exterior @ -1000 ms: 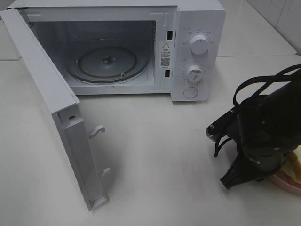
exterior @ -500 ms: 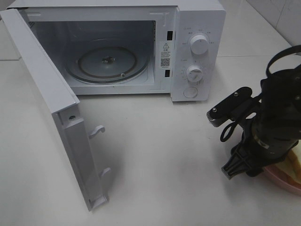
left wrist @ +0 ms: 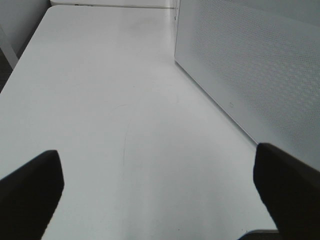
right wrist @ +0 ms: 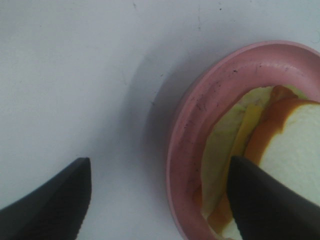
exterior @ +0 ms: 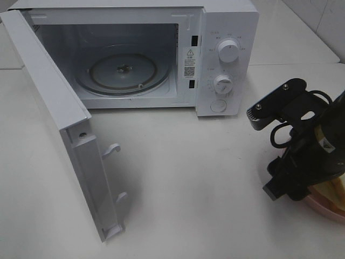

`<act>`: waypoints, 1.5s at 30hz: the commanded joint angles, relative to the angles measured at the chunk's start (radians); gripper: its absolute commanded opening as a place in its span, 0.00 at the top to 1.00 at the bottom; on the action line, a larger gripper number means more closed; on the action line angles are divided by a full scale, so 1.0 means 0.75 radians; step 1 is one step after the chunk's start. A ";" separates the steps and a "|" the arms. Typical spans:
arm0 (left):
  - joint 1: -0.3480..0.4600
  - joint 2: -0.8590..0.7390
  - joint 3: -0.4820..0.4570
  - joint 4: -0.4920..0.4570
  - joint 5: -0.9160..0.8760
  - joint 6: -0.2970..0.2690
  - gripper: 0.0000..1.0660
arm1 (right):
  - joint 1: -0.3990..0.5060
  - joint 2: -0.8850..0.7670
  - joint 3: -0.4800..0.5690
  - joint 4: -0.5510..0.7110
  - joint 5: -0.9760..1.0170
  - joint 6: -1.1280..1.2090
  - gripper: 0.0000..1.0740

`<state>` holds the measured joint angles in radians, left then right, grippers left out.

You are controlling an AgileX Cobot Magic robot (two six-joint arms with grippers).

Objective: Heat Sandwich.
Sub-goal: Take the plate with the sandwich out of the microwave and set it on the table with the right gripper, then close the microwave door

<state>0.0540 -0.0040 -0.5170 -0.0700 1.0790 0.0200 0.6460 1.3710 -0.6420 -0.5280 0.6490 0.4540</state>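
The sandwich lies on a round pink plate: white bread, a yellow cheese slice and pale filling. In the high view the sandwich and the plate show only in part at the right edge, behind my right arm. My right gripper is open well above the plate's left rim, one finger over the table and one over the sandwich. My left gripper is open and empty over bare table, out of the high view.
The white microwave stands at the back with its door swung wide open to the left and a glass turntable inside. A white dotted panel of the microwave stands beside my left gripper.
My right arm has moved up, over the plate, and its wrist has risen. The microwave and the door have not moved.
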 commanded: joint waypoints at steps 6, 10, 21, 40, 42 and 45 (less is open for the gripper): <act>0.000 -0.028 0.003 0.001 -0.011 -0.004 0.08 | -0.009 -0.171 -0.004 0.231 0.043 -0.253 0.31; 0.000 -0.028 0.003 0.001 -0.011 -0.004 0.08 | -0.009 -0.279 -0.004 0.344 0.071 -0.381 0.31; 0.000 -0.028 0.003 0.001 -0.011 -0.004 0.08 | -0.009 -0.624 -0.004 0.495 0.249 -0.519 0.31; 0.000 -0.028 0.003 0.001 -0.011 -0.004 0.08 | -0.011 -1.145 -0.003 0.535 0.532 -0.533 0.31; 0.000 -0.028 0.003 0.001 -0.011 -0.004 0.08 | -0.033 -1.189 -0.003 0.537 0.553 -0.524 0.31; 0.000 -0.028 0.003 0.001 -0.011 -0.004 0.08 | -0.113 -1.249 -0.003 0.536 0.584 -0.520 0.31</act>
<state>0.0540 -0.0040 -0.5170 -0.0700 1.0790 0.0200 0.5880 0.4570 -0.6420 -0.1280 1.0710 0.0600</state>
